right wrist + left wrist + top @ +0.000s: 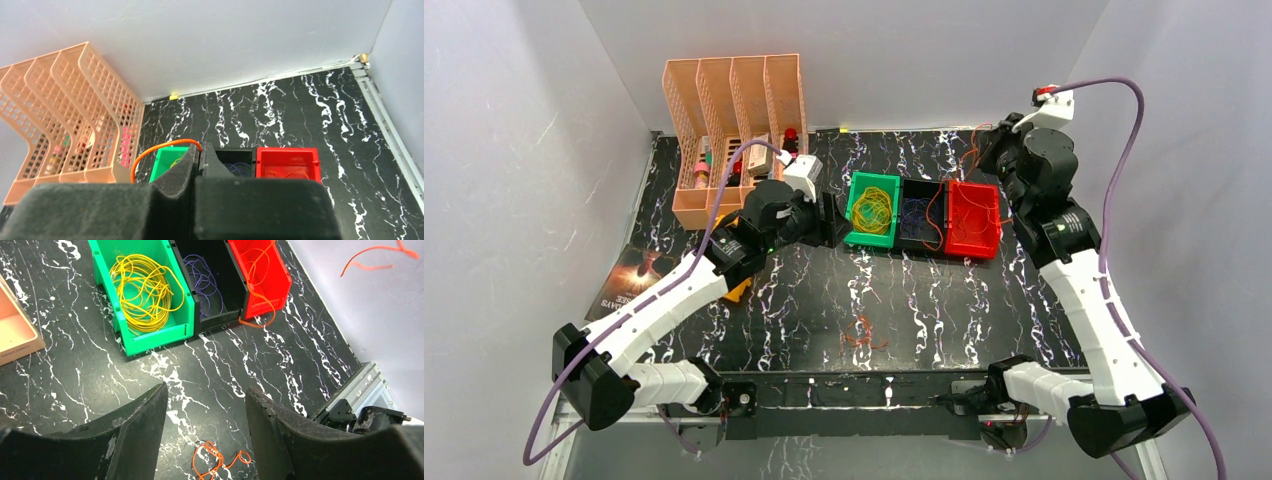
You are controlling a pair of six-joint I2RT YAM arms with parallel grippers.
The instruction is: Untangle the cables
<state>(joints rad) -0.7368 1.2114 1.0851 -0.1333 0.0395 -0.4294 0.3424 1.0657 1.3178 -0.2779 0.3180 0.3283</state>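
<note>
Left claw [206,390] open and empty near the green plastic bin [150,342] of yellow wire loops [142,292]. The small loose tangle of orange-red wire [216,461] lies on the black marbled tabletop [280,355] just base-ward of its jaws, sprawled roughly across their gap, with bare table all round it. Right claw [199,150] is pinched shut on one thin orange wire loop [167,142], hanging above the bin row with the red plastic bin [287,152] below to its right; I judge the left arm nearer the tangle.

Loose wire [216,463] cut by bottom edge. Rack [734,110] contents too small to tell. Held wire [180,141] end hidden inside right gripper [200,150].
</note>
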